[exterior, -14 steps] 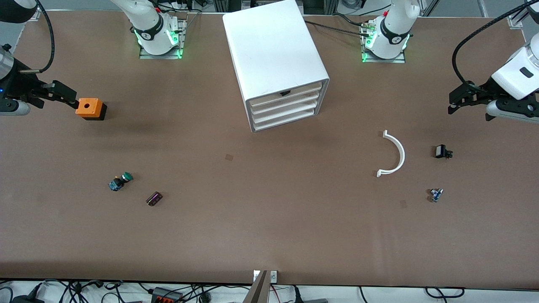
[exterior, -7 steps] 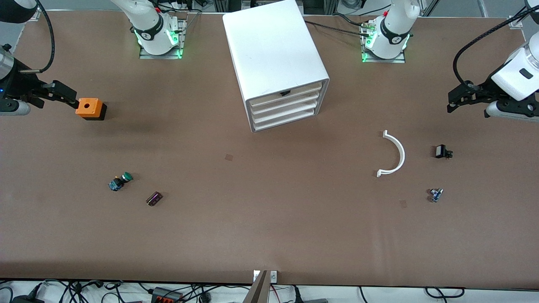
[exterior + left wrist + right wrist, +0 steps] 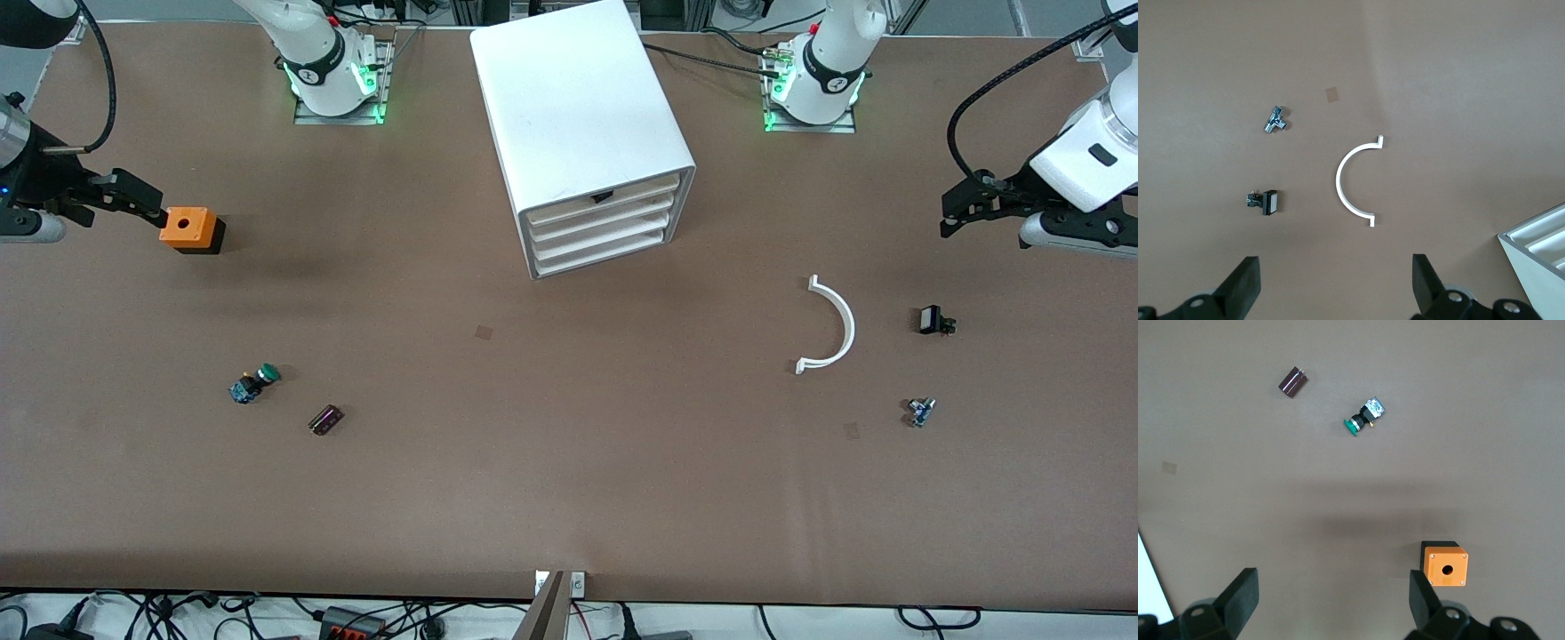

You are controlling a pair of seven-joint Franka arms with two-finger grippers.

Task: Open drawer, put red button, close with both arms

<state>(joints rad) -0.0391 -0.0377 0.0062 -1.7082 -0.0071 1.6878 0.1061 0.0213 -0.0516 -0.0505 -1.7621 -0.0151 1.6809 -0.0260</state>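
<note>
White drawer unit (image 3: 582,116) sits at 12 o'clock on the table, all drawers (image 3: 605,227) shut. No red button shows anywhere, only a green button (image 3: 256,382) at 8 o'clock, so the red one may be inside or absent; can't tell. Over the last sec the left gripper (image 3: 956,212), at 3 o'clock over bare table, has barely moved. Its jaws are spread wide w/ nothing in them. Right gripper (image 3: 142,203), at 9 o'clock by the orange box (image 3: 188,228), hasn't moved and is likewise wide and bare.
</note>
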